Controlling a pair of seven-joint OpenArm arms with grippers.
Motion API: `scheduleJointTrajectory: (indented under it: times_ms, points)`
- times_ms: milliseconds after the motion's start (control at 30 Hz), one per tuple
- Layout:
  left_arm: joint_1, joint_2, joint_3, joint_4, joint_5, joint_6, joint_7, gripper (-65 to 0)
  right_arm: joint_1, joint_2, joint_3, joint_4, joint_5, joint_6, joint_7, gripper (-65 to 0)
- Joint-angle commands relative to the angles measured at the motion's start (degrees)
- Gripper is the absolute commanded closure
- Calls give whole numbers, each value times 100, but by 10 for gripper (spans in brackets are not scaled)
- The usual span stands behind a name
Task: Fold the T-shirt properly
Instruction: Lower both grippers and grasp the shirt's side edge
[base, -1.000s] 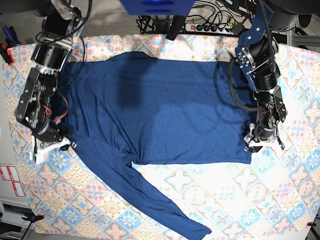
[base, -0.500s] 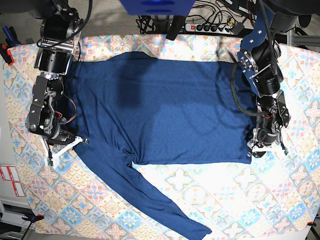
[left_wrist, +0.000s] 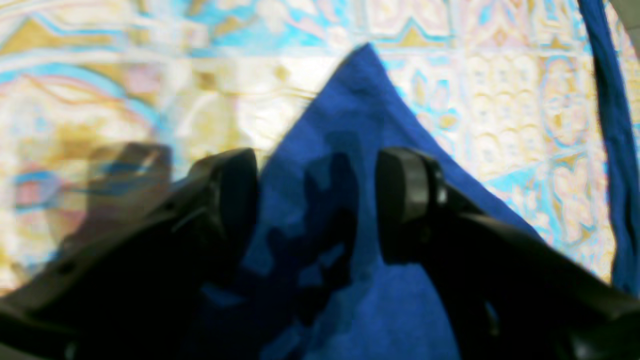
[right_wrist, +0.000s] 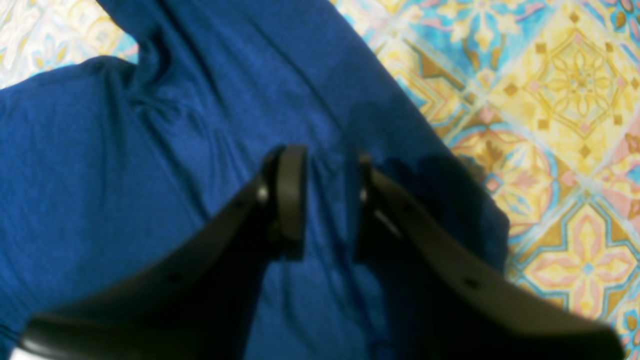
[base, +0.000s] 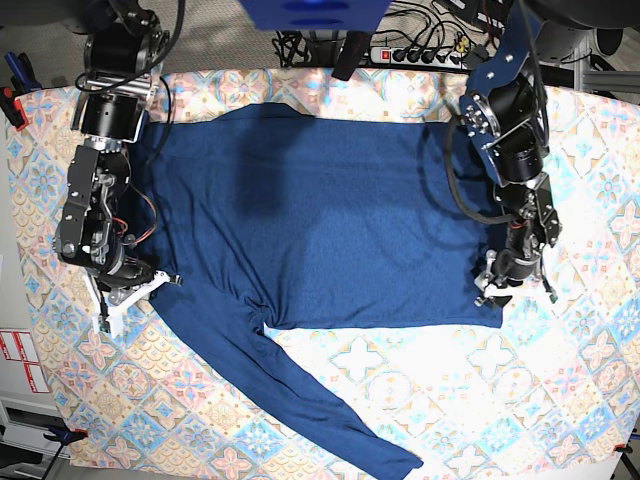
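Over the T-shirt (base: 330, 220) hem, the spread left claw (base: 493, 287) has shifted inward

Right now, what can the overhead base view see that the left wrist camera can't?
Only the base view shows the whole T-shirt spread flat, its long sleeve trailing down, both arms, and the power strip behind. Only the left wrist view shows, blurred, the left gripper open with a pointed corner of fabric between its fingers. Both show the blue shirt lying on the patterned tablecloth.
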Motion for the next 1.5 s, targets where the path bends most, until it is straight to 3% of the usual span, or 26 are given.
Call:
scheduleJointTrajectory:
  times_ms: [0,233,300,367,500,533,900,967,1200,1467]
  points:
    - [-56,-12,11,55,-12,-25,114,-362,137,88,12,121,37,17,95,-132]
    - [32,111,11,55,-12,-25,123,-358,137,97,12,121,37,17,95,-132]
    - [40,120,11,55,-12,-42,132,-324,137,97,12,121,37,17,95,-132]
    - [49,120,11,55,-12,-60,140,-245,137,97,12,121,37,17,95,-132]
    - [49,85,11,73,-12,-60,140,-16,137,97,12,121,37,17,95,-132]
    - [40,85,11,73,-12,-60,140,0,137,97,12,121,37,17,95,-132]
    - [155,76,11,99,-64,-78,140,0,340,106,-5,-512,19,17,385,-134]
    - [155,76,11,99,-73,-78,140,0,436,159,-5,-793,10,17,517,-162]
    - [163,76,11,99,-73,-86,140,0,990,334,-31,-1734,-69,17,816,-355]
    - [199,76,11,99,-73,-86,140,0,1685,396,-40,-3272,-719,26,1616,-357]
